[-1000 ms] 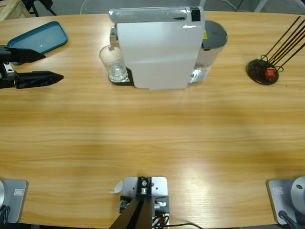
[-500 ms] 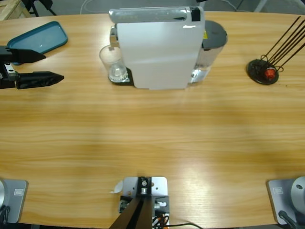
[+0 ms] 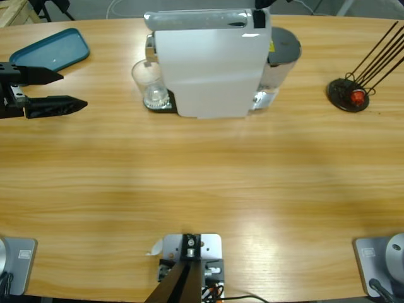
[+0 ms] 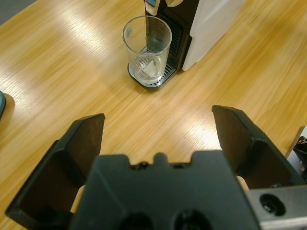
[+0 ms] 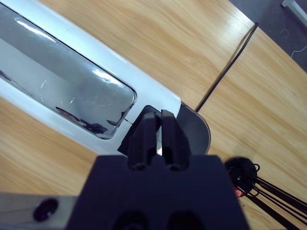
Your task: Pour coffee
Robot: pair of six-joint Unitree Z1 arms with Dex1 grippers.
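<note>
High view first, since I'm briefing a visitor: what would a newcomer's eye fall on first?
The big white coffee machine at the table's far middle, with a clear glass on its drip tray. Next, the left gripper at the left edge, jaws wide open and aimed at that glass. The right gripper, jaws shut, sits above the machine's top rear.

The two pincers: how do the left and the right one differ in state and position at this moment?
The left pincer has its jaws spread wide; the right pincer has them closed together with nothing between. The left pincer sits well above the table, facing the glass on the drip tray; the right pincer looks down on the top of the white coffee machine. Both have black jaws and hold nothing.
</note>
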